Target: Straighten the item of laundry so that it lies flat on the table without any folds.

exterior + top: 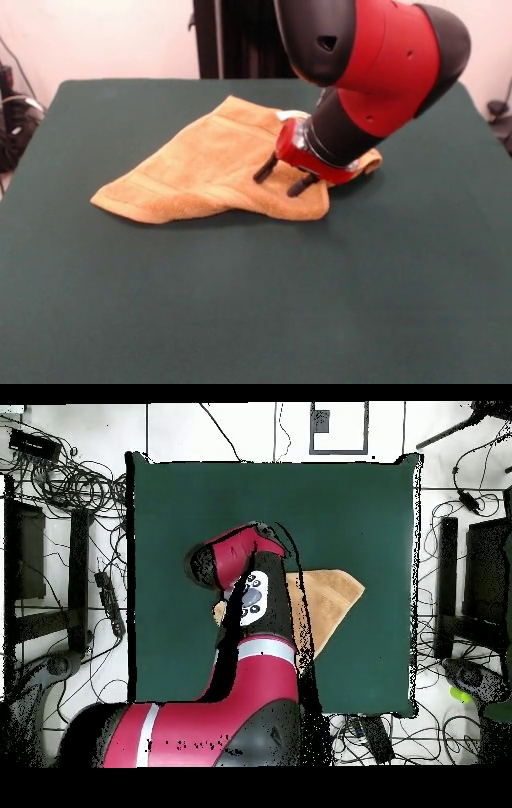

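Front: gripper [284, 178] fingers spread apart, holding nothing, tips just above the towel [210, 164], which lies folded over on the table [256, 304]. Overhead: arm hides most of it. Next: grab an edge, pull flat.

Tangled black cables [70, 479] on floor beside tabletop's one long side, overhead view. Black equipment unit [22, 549] stands near them. More cables [465, 494] on opposite side, beside dark stand [447, 584]. Yellow-green object [461, 695] near that corner. Front view: white wall [96, 36], dark vertical column [232, 38] behind.
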`<state>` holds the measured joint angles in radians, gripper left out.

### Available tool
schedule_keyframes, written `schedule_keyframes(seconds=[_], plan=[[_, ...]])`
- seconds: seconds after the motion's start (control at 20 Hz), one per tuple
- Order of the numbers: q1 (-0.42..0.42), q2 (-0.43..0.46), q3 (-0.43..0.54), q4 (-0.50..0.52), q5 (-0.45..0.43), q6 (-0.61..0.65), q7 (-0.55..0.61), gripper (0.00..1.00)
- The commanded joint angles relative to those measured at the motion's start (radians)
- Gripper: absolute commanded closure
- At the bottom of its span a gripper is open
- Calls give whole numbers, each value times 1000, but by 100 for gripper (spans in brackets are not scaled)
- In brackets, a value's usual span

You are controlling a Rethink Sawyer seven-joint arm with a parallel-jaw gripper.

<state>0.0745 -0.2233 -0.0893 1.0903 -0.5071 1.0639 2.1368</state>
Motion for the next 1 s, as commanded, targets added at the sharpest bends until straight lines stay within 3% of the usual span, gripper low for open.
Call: schedule_keyframes(seconds=[0.05, 1.0], plan=[[-2, 59, -3, 77, 3, 195, -29, 0], [-24, 90, -39, 49, -5, 191, 17, 0]])
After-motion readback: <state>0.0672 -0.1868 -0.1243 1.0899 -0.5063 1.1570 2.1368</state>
